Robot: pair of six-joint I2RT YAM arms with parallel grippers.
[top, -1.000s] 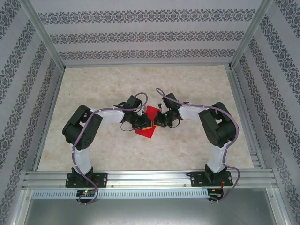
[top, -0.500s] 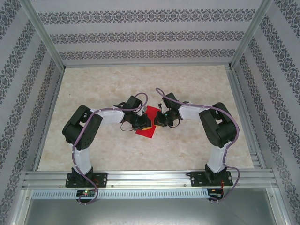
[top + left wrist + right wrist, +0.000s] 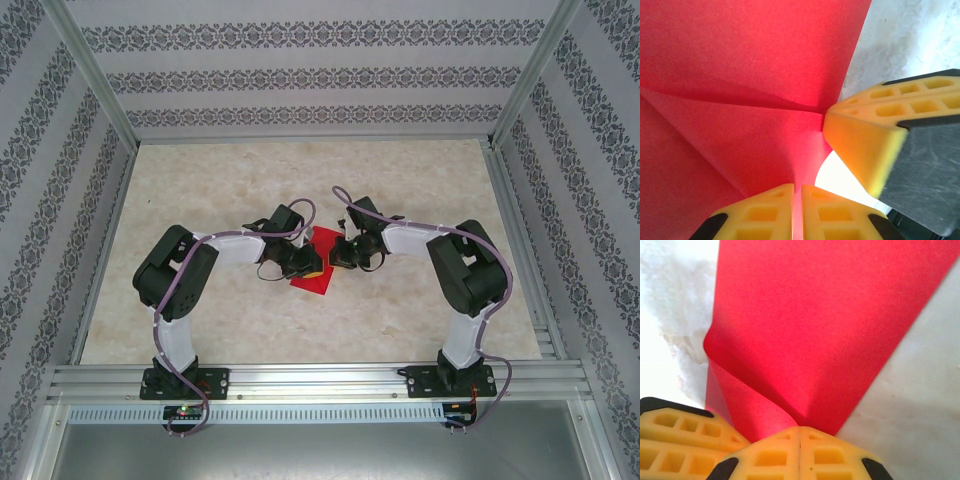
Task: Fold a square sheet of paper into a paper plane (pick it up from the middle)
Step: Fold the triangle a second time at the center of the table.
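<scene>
Two claws meet over the middle of the desk [image 3: 400,330], pinching one square sheet of paper [image 3: 312,283] between them. The left claw [image 3: 801,192] is slightly open around a raised ridge of the bright red sheet. The right claw [image 3: 800,432] is closed more narrowly on a curled fold close beside it. Creases fan across the paper, and its near corner points toward the arm bases.

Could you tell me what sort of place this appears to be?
Probably a lab test cell: aluminium framing edges a marble-look table, patterned panels wall it in, and the left arm and right arm are bolted at its near edge.
</scene>
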